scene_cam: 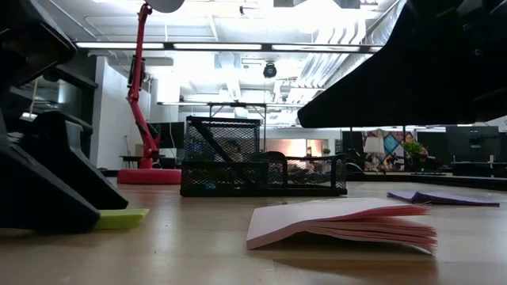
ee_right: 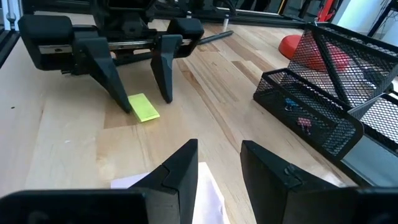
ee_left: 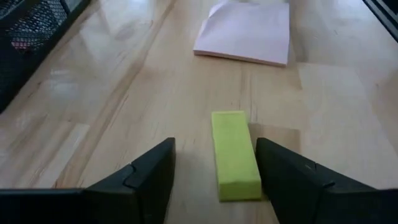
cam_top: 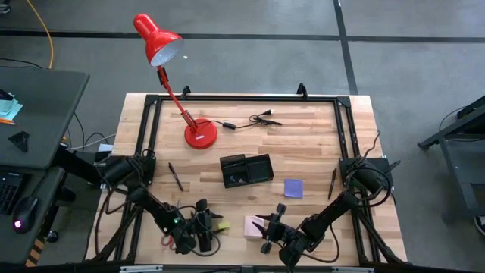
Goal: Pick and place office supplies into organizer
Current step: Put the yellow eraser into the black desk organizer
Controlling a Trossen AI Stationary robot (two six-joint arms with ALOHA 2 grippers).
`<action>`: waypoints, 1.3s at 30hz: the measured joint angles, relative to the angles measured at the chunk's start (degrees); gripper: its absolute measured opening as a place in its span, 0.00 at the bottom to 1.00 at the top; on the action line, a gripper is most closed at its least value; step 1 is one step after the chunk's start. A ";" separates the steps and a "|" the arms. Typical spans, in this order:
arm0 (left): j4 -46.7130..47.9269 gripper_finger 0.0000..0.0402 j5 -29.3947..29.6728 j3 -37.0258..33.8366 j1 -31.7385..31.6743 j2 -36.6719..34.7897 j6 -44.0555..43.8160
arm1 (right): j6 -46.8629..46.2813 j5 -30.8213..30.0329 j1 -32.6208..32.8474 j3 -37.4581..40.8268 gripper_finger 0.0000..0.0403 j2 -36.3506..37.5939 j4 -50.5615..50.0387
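Note:
A small yellow-green block (ee_left: 235, 155) lies flat on the table near the front edge, between the open fingers of my left gripper (cam_top: 212, 226). To its right a pale pink sticky pad (scene_cam: 341, 222) lies on the wood with its sheets fanned. My right gripper (ee_right: 219, 155) hovers open above the pad's near end. The black mesh organizer (cam_top: 246, 169) stands at mid-table. A purple pad (cam_top: 293, 188) lies flat to the organizer's right. One black pen (cam_top: 175, 176) lies left of the organizer and another (cam_top: 332, 182) lies right of the purple pad. My left gripper has one finger on each long side of the yellow-green block (ee_right: 143, 107), slanting down along it from the table's left. Whether either finger touches the block, I cannot tell. The block lies flat on the table.
A red desk lamp (cam_top: 198, 133) stands at the back left, its head reaching beyond the table's far edge. A black cable with a plug (cam_top: 261, 117) lies behind the organizer. A black frame (cam_top: 345, 121) runs round the tabletop. Bare wood lies between the organizer and both grippers.

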State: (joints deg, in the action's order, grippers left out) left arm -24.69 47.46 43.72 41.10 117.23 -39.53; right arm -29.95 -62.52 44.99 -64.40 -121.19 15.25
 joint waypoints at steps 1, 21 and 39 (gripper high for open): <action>-0.16 0.51 0.24 0.00 0.06 0.27 -0.47 | 0.20 0.02 0.00 -0.01 0.28 0.00 0.00; -0.77 0.08 3.87 -0.10 0.22 0.69 -2.42 | 0.33 -0.04 0.00 0.00 0.28 0.00 -0.02; -5.80 0.08 5.46 -0.31 0.90 0.85 2.21 | 0.27 -0.18 0.00 0.00 0.28 0.00 -0.36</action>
State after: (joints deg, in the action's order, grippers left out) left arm -30.49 52.92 43.42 42.01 118.08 -37.32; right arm -29.68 -62.70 44.99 -64.40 -121.19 14.89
